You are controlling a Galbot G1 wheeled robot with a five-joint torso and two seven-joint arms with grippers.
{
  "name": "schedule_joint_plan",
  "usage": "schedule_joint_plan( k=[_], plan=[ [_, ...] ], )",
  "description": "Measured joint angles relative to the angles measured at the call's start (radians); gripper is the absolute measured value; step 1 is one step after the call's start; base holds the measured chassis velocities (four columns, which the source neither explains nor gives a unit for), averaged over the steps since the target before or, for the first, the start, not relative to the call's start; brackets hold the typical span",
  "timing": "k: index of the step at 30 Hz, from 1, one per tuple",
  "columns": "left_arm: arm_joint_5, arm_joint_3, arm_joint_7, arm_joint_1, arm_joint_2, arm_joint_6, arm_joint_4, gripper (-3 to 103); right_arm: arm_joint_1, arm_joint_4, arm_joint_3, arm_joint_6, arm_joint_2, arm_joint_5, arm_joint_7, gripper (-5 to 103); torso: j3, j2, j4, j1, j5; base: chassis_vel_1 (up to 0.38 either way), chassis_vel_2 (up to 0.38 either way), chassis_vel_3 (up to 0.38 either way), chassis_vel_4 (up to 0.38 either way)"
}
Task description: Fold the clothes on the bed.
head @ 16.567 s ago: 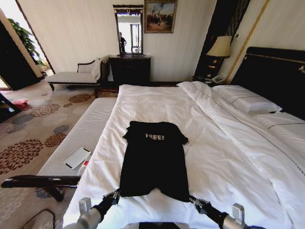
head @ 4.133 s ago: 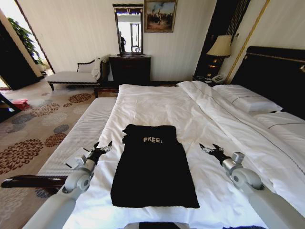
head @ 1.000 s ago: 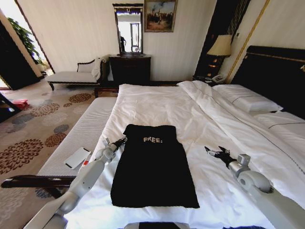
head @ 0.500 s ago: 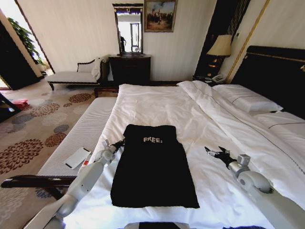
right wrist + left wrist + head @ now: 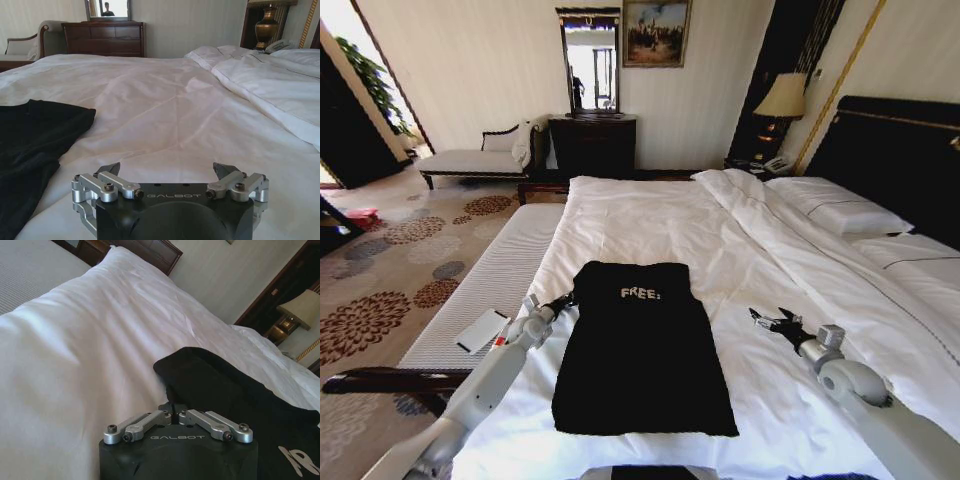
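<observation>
The clothes [image 5: 640, 360] are one black top with white "FREE!" lettering, lying flat as a long rectangle on the bed [image 5: 650, 215]. My left gripper [image 5: 563, 300] is at the top's far left corner. In the left wrist view its fingers [image 5: 172, 409] are drawn together at the edge of the black fabric [image 5: 225, 390]. My right gripper [image 5: 765, 320] hovers low over the white duvet to the right of the top, apart from it. Its fingers stand wide open [image 5: 170, 172] with nothing between them, and the black top [image 5: 35, 130] lies off to one side.
A grey bench [image 5: 490, 270] runs along the bed's left side with a white flat item [image 5: 482, 330] on it. Its dark wooden rail [image 5: 405, 380] is near my left arm. Pillows [image 5: 840, 210] and the dark headboard [image 5: 900, 160] are at the right.
My left gripper has moved forward, away from me, to the top's far left corner. The right gripper has moved forward and a little up, and opened.
</observation>
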Motion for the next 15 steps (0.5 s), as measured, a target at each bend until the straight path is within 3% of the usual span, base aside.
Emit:
schedule_joint_plan(
  k=[15],
  plan=[
    [0.010,-0.051,-0.031,0.021,0.018,-0.031,-0.002,2,0.002,-0.012,-0.005,0.006,0.014,-0.012,-0.017,100,0.000,0.000,-0.0001,0.000,0.0002,0.000,0.000,0.000,0.000]
  ],
)
